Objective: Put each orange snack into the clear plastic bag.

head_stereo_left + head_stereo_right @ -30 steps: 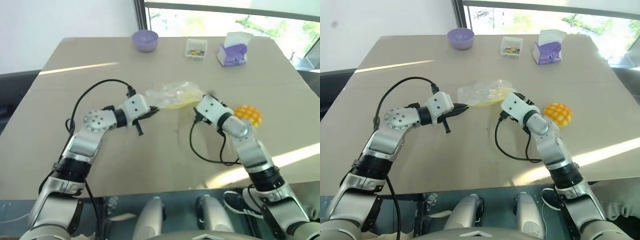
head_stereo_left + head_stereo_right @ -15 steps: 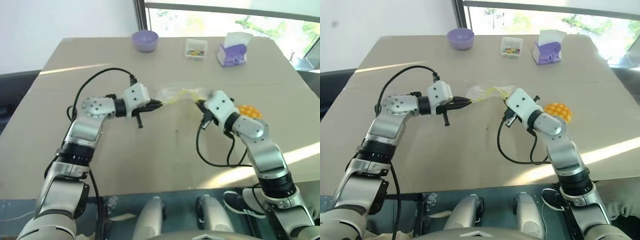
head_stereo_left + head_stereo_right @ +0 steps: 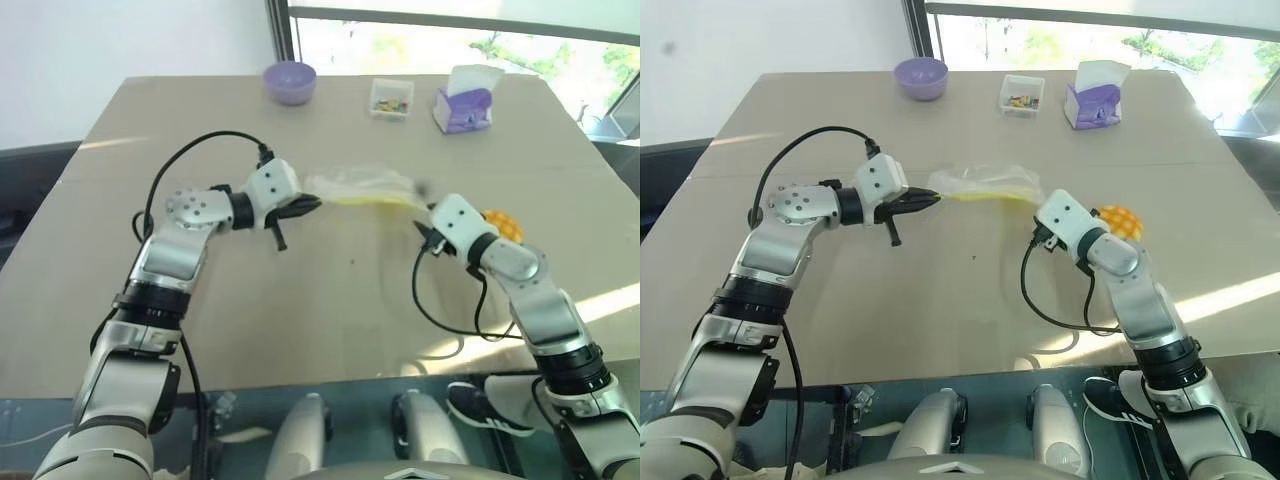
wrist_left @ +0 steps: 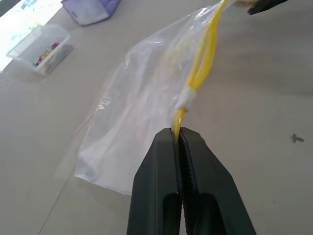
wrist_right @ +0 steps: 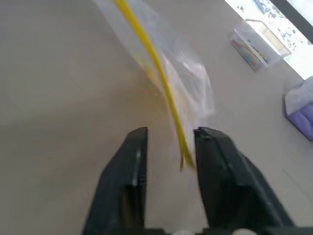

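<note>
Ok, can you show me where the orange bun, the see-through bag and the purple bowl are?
orange snack point(image 3: 1121, 219), right eye view, on its gridded top.
clear plastic bag point(image 4: 142, 103), left wrist view, on its crinkly clear side.
purple bowl point(image 3: 290, 80), left eye view, on its outer wall.

The clear plastic bag point(image 3: 362, 186) hangs stretched above the table point(image 3: 300, 320) and serves as the landmark. Its yellow zip edge spans from the left gripper point(image 3: 312, 203), clamped on one end, to the right gripper point(image 3: 424, 212), whose fingers point(image 5: 134, 161) stand parted around the other end, so the line between the two grippers is barred. Just past the bag's right end lies the orange snack point(image 3: 502, 224), close behind the right wrist. Beyond the bag, along the far edge, stand a purple bowl point(image 3: 290, 80), a small clear box point(image 3: 392, 96) and a tissue box point(image 3: 466, 100), with bare tabletop between them and the bag. Nearer than the bag the tabletop lies open, crossed only by both arms' looping black cables point(image 3: 445, 310).
</note>
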